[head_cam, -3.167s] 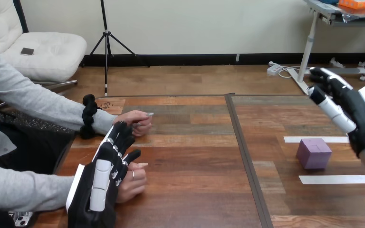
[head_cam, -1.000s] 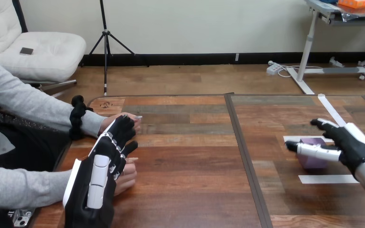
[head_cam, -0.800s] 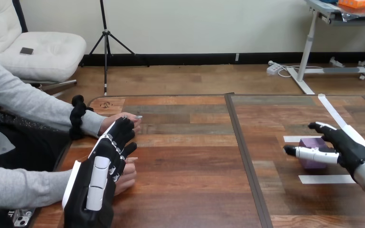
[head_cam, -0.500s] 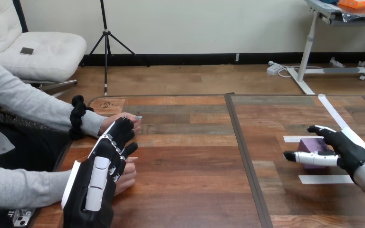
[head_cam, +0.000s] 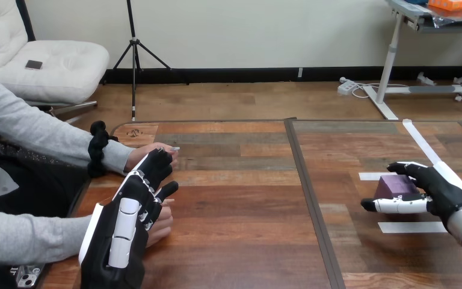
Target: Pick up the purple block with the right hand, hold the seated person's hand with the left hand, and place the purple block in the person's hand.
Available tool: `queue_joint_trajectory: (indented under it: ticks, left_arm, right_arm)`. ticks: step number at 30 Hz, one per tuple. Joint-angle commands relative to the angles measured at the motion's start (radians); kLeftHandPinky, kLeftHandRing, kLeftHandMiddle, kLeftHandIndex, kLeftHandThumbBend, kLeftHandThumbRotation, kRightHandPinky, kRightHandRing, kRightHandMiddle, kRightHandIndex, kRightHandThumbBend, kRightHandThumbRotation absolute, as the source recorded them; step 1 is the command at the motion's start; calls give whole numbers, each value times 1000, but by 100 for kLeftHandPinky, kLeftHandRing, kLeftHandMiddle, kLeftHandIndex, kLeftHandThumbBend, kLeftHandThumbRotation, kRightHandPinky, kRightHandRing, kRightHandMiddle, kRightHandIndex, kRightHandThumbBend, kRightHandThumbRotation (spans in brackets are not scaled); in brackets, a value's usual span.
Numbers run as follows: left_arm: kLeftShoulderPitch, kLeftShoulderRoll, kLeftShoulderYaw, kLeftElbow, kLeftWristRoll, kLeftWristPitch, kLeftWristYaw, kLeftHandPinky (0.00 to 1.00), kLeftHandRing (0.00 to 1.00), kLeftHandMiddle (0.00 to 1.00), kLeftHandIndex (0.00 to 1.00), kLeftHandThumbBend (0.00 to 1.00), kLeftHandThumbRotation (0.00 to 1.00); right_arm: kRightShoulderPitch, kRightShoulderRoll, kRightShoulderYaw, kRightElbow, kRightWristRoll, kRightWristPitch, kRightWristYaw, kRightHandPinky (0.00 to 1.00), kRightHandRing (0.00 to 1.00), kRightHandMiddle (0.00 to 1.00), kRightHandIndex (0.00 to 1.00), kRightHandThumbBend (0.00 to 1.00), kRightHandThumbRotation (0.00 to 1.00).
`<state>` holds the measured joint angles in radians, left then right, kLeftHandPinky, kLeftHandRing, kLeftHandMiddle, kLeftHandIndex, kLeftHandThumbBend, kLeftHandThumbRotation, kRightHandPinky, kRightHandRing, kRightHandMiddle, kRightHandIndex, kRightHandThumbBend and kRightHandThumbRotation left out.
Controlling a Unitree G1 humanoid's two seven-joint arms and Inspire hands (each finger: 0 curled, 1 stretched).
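- Purple block [head_cam: 395,185] sits at 3 o'clock on the wooden surface [head_cam: 240,198], between white tape strips [head_cam: 412,227]. The right hand [head_cam: 442,192], raised three seconds ago, has come down onto it.
- Right hand: the fingers curl over the block's far edge and the thumb lies along its near face, the hand still nearly wide open. Whether there is a grip yet cannot be told. The block appears not yet lifted.
- Left hand [head_cam: 126,226], at 8 o'clock, is unchanged, with fairly straight fingers that grasp nothing. It lies over the person's nearer hand [head_cam: 163,227] and reaches toward the person's farther hand [head_cam: 165,152].
- Implication: the pick-up is under way; the hand-hold and the hand-over remain.
- Surface: a dark seam [head_cam: 310,186] runs from 12 to 6 o'clock. Bare planks leave room for the carry toward 9 o'clock.
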<state>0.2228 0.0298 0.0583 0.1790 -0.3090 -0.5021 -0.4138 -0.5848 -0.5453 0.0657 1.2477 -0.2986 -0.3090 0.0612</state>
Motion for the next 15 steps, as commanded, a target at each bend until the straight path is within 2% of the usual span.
queue_joint_trajectory:
  ticks: [1, 8, 15]
  left_arm:
    - [-32, 9, 6, -50, -22, 3, -11, 87, 93, 90, 86, 69, 89]
    - [-35, 12, 6, -48, -25, -4, -24, 87, 93, 90, 85, 69, 89]
    - [-35, 17, 6, -52, -28, 2, -32, 87, 94, 90, 83, 71, 91]
  right_arm:
    - [-20, 16, 24, -13, -21, -28, -45, 72, 81, 83, 81, 100, 17]
    - [-20, 23, 28, -9, -31, -27, -115, 64, 70, 73, 74, 98, 5]
    - [-19, 28, 24, -4, -27, -34, -158, 57, 61, 64, 66, 92, 1]
